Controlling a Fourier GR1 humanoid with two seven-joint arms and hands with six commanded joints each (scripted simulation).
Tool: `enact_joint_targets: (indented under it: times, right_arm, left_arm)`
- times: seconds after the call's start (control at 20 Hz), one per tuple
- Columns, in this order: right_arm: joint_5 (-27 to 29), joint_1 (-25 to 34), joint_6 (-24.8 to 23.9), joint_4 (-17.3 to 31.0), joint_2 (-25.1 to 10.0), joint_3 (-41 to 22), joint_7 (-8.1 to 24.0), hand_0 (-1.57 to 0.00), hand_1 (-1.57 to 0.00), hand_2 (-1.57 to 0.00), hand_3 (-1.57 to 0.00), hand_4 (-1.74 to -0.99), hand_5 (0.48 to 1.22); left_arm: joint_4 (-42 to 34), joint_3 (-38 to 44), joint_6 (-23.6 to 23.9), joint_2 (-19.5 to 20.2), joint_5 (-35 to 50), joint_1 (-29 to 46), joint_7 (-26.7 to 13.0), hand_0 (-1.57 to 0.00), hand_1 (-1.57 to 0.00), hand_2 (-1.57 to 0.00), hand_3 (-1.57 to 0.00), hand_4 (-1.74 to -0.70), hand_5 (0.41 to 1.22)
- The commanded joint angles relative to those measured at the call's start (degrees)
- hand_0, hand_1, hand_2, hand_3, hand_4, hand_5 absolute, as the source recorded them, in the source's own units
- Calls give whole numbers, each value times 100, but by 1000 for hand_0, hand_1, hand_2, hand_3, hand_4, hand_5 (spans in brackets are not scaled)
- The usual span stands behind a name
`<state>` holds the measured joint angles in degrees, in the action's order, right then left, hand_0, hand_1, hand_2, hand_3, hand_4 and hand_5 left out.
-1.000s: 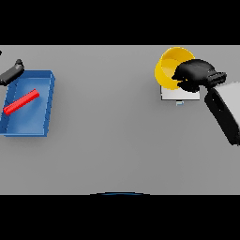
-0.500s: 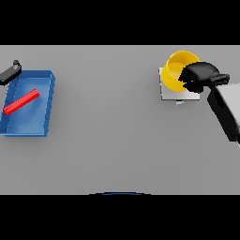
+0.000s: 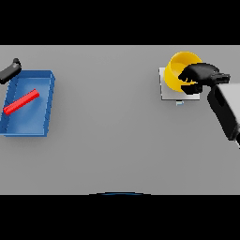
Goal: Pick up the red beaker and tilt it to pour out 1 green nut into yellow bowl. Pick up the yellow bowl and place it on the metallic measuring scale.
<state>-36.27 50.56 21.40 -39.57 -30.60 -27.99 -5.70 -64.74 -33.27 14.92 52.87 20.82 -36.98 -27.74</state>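
Observation:
The yellow bowl (image 3: 179, 70) rests tilted on the metallic measuring scale (image 3: 165, 92) at the table's far right. My right hand (image 3: 200, 76) reaches in from the right, its fingers curled over the bowl's right rim and hiding that side. A red beaker (image 3: 21, 101) lies on its side, slanted, inside a blue tray (image 3: 47, 98) at the far left. Just beyond the tray's back left corner is my left hand (image 3: 10, 70), fingers relaxed and holding nothing. No green nut shows in the bowl or on the table.
The scale's small front tab (image 3: 180, 102) juts toward me. My right forearm (image 3: 225, 110) slants along the right edge of the table.
The right hand has carried the yellow bowl a little to the right, so it now sits more squarely over the scale. The left hand and the tray have hardly moved.

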Motion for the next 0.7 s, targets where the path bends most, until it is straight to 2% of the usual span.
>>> enact_joint_targets:
  times: [0.0,0.15,0.25,0.4,0.65]
  right_arm:
    - [23,31,72,23,-4,13,-9,-825,-599,-589,-794,-1550,955]
    - [49,-22,134,-4,-61,22,-23,-465,-349,-395,-608,-1514,881]
    - [-6,35,141,123,-49,-9,-29,-297,-223,-297,-509,-1487,848]
    - [-103,32,118,158,-53,-94,-52,-152,-114,-182,-397,-1452,818]
    - [-133,-43,107,50,-118,-153,-169,-49,-37,-59,-263,-1414,796]
  left_arm:
    - [11,-2,-36,16,0,-6,4,1,1,1,1,-850,765]
    - [-94,-51,8,26,-31,26,-66,1,1,1,1,-852,766]
    - [-115,-13,-29,93,-3,54,-3,1,1,1,1,-853,772]
    - [-217,-68,51,17,-6,66,-101,1,1,1,1,-856,772]
    - [-289,-77,149,63,-56,38,-234,1,1,1,1,-851,768]
